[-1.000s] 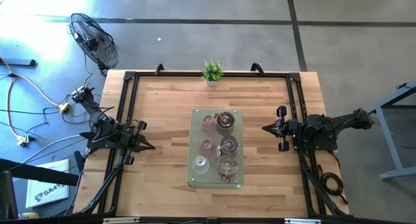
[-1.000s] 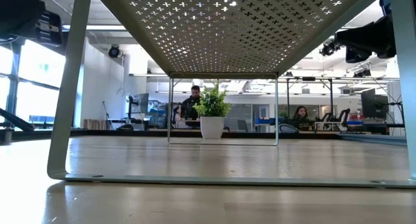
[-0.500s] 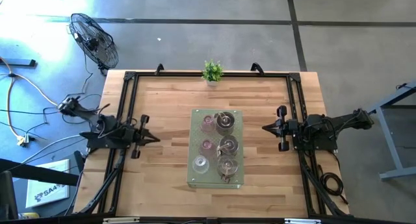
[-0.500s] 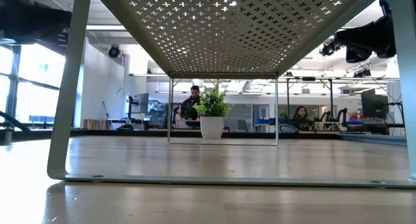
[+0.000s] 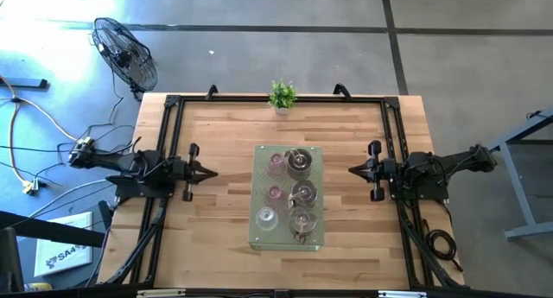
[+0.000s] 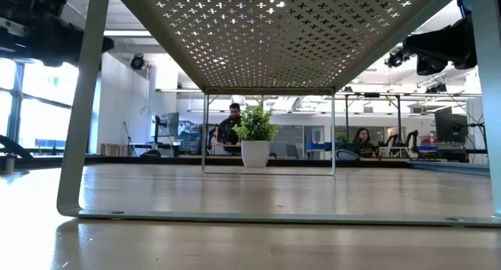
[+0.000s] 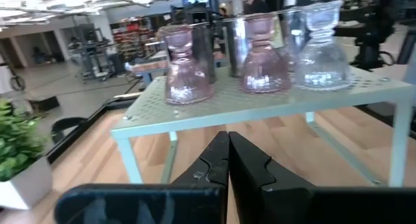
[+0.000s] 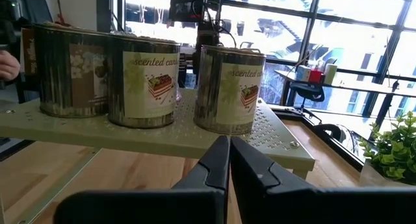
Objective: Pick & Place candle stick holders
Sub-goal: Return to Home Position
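Note:
Several candle stick holders stand on a pale green perforated shelf (image 5: 262, 153) in the middle of the table. Two pinkish glass holders (image 7: 178, 65) (image 7: 263, 55) and a clear one (image 7: 317, 45) form its left column. Silvery metal ones (image 8: 143, 78) (image 8: 229, 87) form its right column. My left gripper (image 5: 210, 172) is shut and empty, left of the shelf, pointing level at it. My right gripper (image 5: 352, 170) is shut and empty on the shelf's right side, also pointing at it.
A small potted plant (image 5: 282, 95) stands at the table's far edge, behind the shelf. Black frame rails (image 5: 168, 134) run along the table's left, right and far sides. Bare wood (image 5: 225, 212) lies between each gripper and the shelf.
My left arm has swung toward the table's far edge. Its gripper pointed slantwise toward the near edge before and now points straight at the shelf. It has stayed shut and level.

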Robot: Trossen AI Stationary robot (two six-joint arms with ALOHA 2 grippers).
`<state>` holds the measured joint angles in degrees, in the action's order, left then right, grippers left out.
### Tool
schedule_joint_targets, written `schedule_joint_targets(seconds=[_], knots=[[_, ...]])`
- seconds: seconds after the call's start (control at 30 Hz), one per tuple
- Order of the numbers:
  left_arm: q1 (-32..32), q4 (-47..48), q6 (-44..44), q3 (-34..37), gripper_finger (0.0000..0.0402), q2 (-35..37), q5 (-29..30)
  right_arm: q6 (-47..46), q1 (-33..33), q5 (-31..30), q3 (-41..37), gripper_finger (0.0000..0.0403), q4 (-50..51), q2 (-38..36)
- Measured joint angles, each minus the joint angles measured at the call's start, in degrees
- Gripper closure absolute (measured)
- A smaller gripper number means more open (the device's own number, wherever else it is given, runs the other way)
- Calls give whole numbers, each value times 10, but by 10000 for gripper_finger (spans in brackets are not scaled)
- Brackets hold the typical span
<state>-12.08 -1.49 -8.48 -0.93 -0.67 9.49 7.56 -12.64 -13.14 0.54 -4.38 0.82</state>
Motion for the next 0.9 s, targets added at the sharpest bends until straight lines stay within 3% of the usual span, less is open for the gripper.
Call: schedule_joint_targets(seconds=[0.9], knots=[[12, -1, 13, 0, 400, 0, 4, 0, 0, 0, 0, 399, -1, 0]])
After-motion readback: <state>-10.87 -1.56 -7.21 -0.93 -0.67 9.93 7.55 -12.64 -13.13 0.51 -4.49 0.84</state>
